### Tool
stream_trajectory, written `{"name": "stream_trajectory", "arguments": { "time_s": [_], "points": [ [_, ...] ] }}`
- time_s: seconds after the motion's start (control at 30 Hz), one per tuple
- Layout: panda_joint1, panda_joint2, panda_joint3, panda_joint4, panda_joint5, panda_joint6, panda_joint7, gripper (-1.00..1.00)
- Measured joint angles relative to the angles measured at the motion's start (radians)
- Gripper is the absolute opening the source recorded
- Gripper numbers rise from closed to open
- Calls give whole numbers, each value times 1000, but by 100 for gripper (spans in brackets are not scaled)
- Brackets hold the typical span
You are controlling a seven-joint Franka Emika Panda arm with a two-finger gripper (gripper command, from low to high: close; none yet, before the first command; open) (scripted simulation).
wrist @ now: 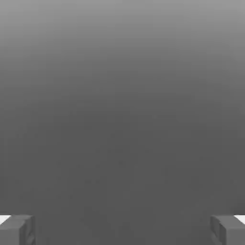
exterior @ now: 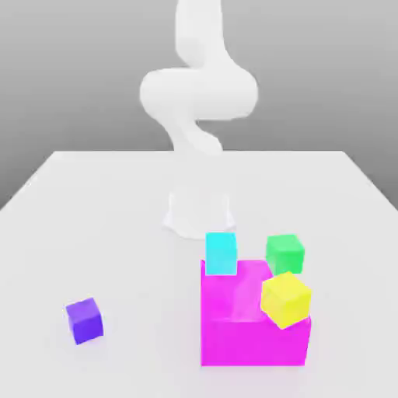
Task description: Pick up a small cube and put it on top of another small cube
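Your gripper (wrist: 122, 229) is spread wide with nothing between the fingers: in the hand view the two grey fingertips (wrist: 16, 229) sit at opposite edges, and behind them you get plain grey background.

In the exterior view, your arm (exterior: 198, 93) stands at the far side of the white table (exterior: 116, 233), its base (exterior: 198, 211) near the table's middle, the upper links curled above it.

The small purple-blue cube (exterior: 84, 320) sits alone on the table at the exterior view's left, near the front, well apart from everything else. It rests flat on the table, turned a little so you see two side faces.

The rest is clustered at the exterior view's right:
- big magenta block (exterior: 253, 322) on the table, near the front
- small yellow cube (exterior: 286, 299) overlaps the magenta block's top right corner as seen from here, and looks tilted, rotated off the block's edges. You can't tell if it rests fully on the block or hangs over the edge.
- cyan cube (exterior: 221, 253) upright at the block's back left edge; whether it's on the block or just behind it, can't tell
- green cube (exterior: 284, 253) at the block's back right corner, just beyond the yellow cube, apparently on the block

Purple-blue and yellow cubes are well apart, with the magenta block's left side between them.
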Motion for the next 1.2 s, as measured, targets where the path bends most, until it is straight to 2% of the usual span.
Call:
{"name": "stream_trajectory", "arguments": {
  "time_s": [0.23, 0.5, 0.63, 0.73, 0.93, 0.97, 1.2],
  "points": [
    [-148, 261, 0, -108, -57, 142, 191, 0],
    [-272, 551, -50, -230, -84, 301, 377, 0],
    [-330, 695, -85, -291, -44, 382, 432, 0],
    [-366, 802, -85, -335, 28, 444, 440, 0],
    [-404, 1019, -43, -312, 93, 612, 412, 0],
    [-408, 1044, -39, -308, 95, 632, 410, -100],
    [-409, 1044, -37, -308, 93, 633, 412, -100]
  ]
}}
